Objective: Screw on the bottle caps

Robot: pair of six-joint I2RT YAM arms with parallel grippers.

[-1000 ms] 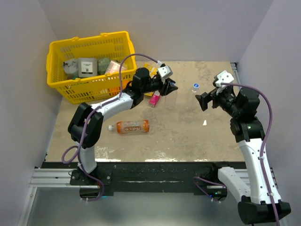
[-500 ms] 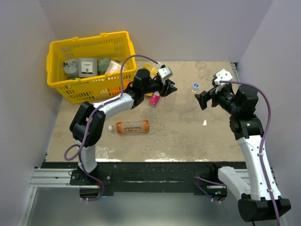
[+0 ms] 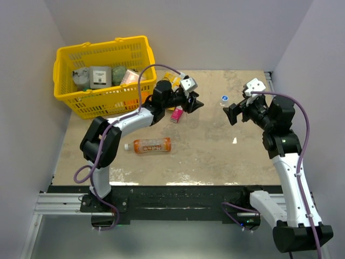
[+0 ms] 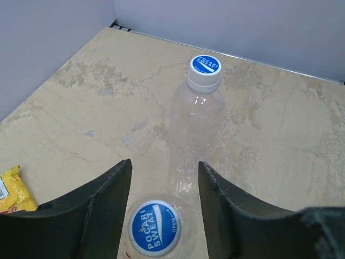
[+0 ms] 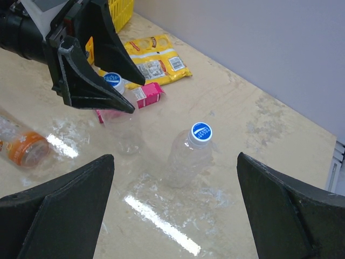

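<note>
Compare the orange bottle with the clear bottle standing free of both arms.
The orange bottle lies on its side; the clear bottle stands upright. The orange bottle is orange with a label; the clear bottle is colourless and see-through, with a blue cap. Both are small plastic bottles.

The beige, marbled table, glossy in patches, carries a yellow basket at its far left corner. An orange bottle lies on its side toward the near left. Two see-through bottles stand upright in the far middle, apart from each other: the left clear bottle and the right clear bottle. A pink carton lies just beside the left one, perhaps touching it. A yellow snack packet lies flat beyond the carton.
</note>
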